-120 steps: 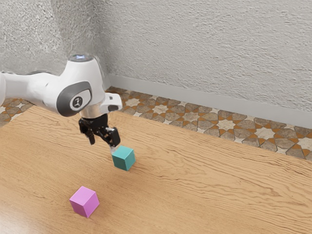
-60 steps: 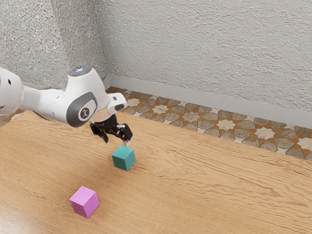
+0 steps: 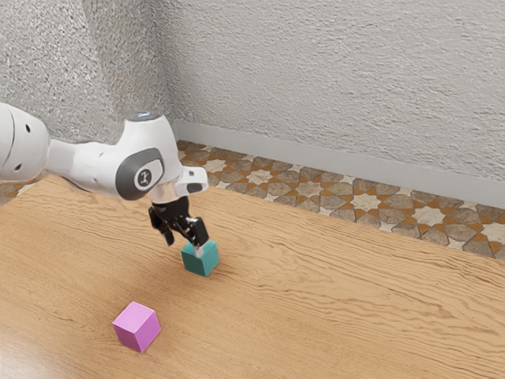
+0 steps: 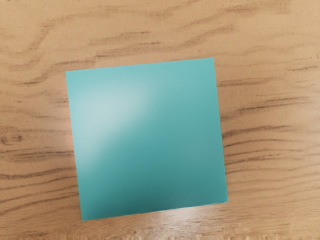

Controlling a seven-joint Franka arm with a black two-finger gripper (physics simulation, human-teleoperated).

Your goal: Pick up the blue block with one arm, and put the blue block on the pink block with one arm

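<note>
Plenty of bare light wooden tabletop (image 3: 331,292) out there, wide open toward the exterior view's right. Just two obstacles stood on it. The small teal-blue cube (image 3: 200,260) had the black two-finger gripper (image 3: 188,239) hanging right over its top, fingers apart, with bare wood on every side of it. The pink cube (image 3: 136,326) sat nearer the front, well apart, open air above it. A clear lane of wood ran between the two. The rough grey wall (image 3: 331,71) stood well behind.

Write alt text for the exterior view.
A white robot arm holds its black gripper right over a blue block on a wooden table. A pink block sits apart, nearer the camera, toward the exterior view's left.
</note>
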